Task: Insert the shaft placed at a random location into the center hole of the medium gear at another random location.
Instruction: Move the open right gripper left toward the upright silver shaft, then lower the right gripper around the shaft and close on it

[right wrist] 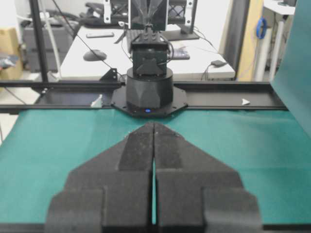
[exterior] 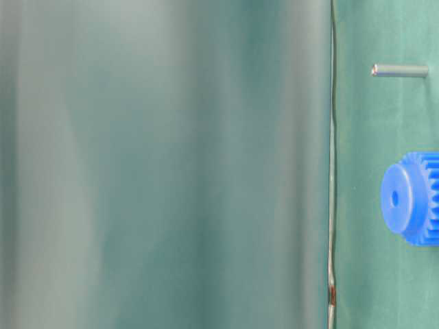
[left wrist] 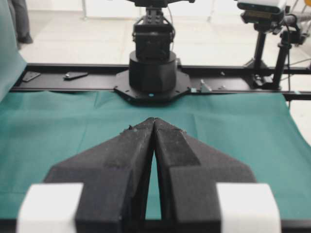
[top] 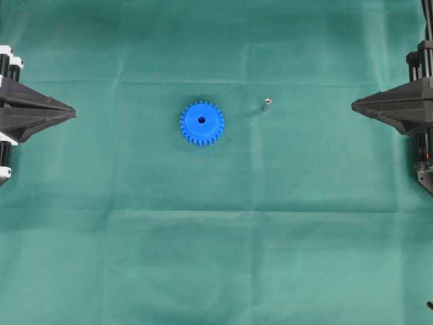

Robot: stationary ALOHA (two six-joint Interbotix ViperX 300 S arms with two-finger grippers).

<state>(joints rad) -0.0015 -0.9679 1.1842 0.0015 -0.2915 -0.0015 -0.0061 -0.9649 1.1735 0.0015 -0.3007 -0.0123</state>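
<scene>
- Green cloth (top: 216, 257) covers the whole table.
- Both the left gripper (top: 73, 112) and right gripper (top: 354, 105) are parked at the edges, jaws pressed together, holding nothing.
- The shaft (top: 267, 103) stands just right of the medium gear (top: 201, 123), not touching.
- I'd open wide, pinch the pin low, then line it up over the center hole (top: 201, 120).

Overhead looks straight down; table-level sits close, turned sideways; wrist cameras face each other across the cloth (top: 216, 257).

A: Overhead view is looking evenly lit, soft light, the green cloth (top: 216, 257) barely catching any shadows.

B: Yeah, but the table-level one is smearing into blur across its left side, and bright backgrounds are washing out the wrist views.
</scene>
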